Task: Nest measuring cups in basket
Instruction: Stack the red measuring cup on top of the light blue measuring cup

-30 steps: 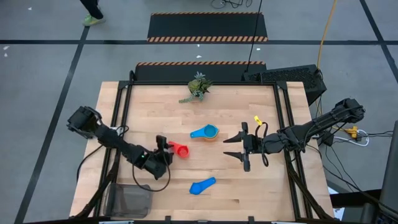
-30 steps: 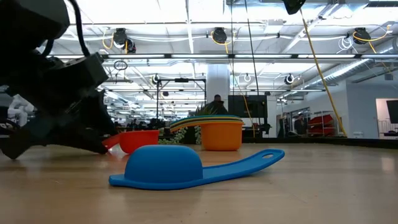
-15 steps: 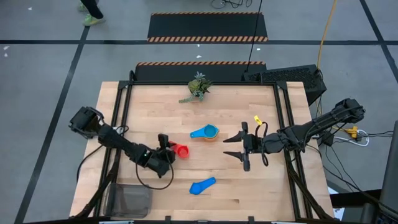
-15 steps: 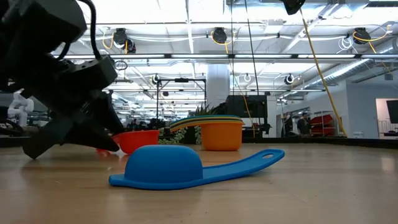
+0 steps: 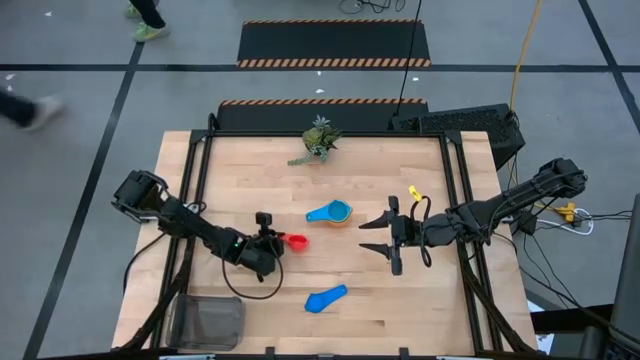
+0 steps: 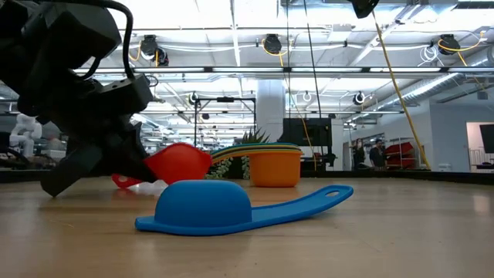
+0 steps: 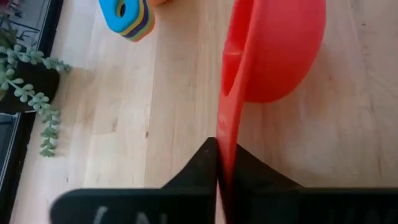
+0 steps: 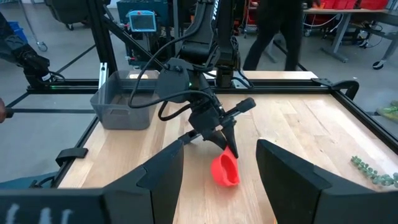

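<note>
Table [image 5: 420,310]: wooden top that carries everything; both arms reach in from the sides.
Basket [image 5: 208,322]: at the near-left corner, well apart from the cups, no cup in it yet.
Right gripper [image 5: 381,236]: waits mid-right with jaws apart, holding nothing.
Left gripper [image 5: 268,243]: fingers pinched together on the red cup's handle, probably because the flat handle is easier to clamp than the round bowl.
Stack [image 5: 331,212]: several cups already nested at table centre, light blue on top, orange outermost.
Blue cup [image 5: 325,298]: lies bowl-down, alone, near the front.
Red cup [image 7: 273,50]: tipped on edge, bowl off the wood, judged just lifted for nesting.
</note>
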